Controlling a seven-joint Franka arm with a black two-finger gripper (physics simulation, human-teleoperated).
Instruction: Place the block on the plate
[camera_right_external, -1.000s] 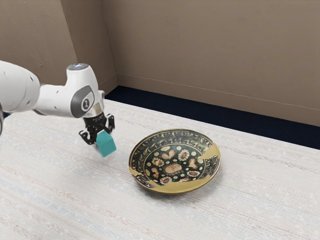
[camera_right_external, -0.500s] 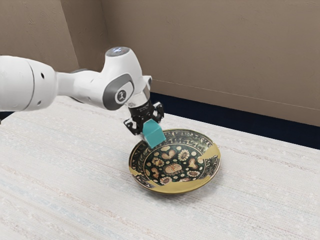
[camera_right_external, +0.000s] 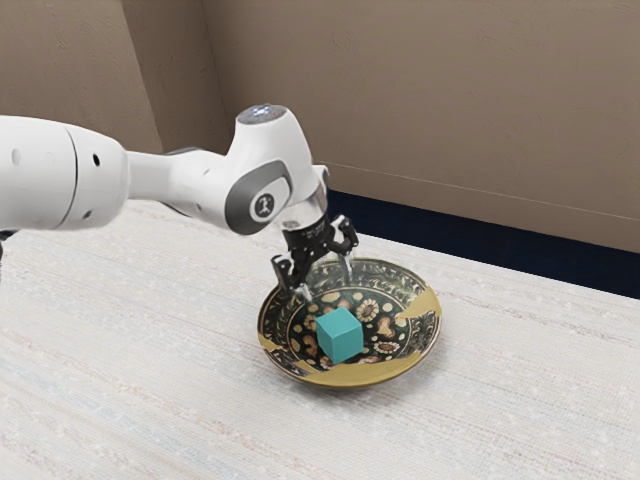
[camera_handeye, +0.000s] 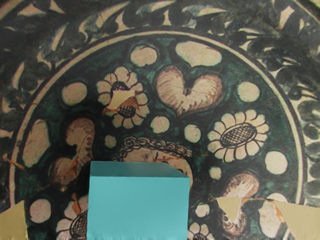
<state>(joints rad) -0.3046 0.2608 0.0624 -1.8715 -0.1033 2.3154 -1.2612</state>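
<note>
a black gripper (camera_right_external: 327, 286), fingers spread wide, hangs above a teal block (camera_right_external: 340, 335) apparently resting in a patterned plate (camera_right_external: 350, 375); a slow, straight retreat should avoid nudging it.

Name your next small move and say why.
I'd probably raise the hand straight up, clear of the plate: the teal block sits inside the plate, and the hand's fingers stand spread apart, not gripping it, so nothing seems left to carry.

Block (camera_right_external: 340, 336) on the plate (camera_right_external: 355, 374); plate on the table (camera_right_external: 150, 400); tool (camera_right_external: 328, 288) above the plate
</note>
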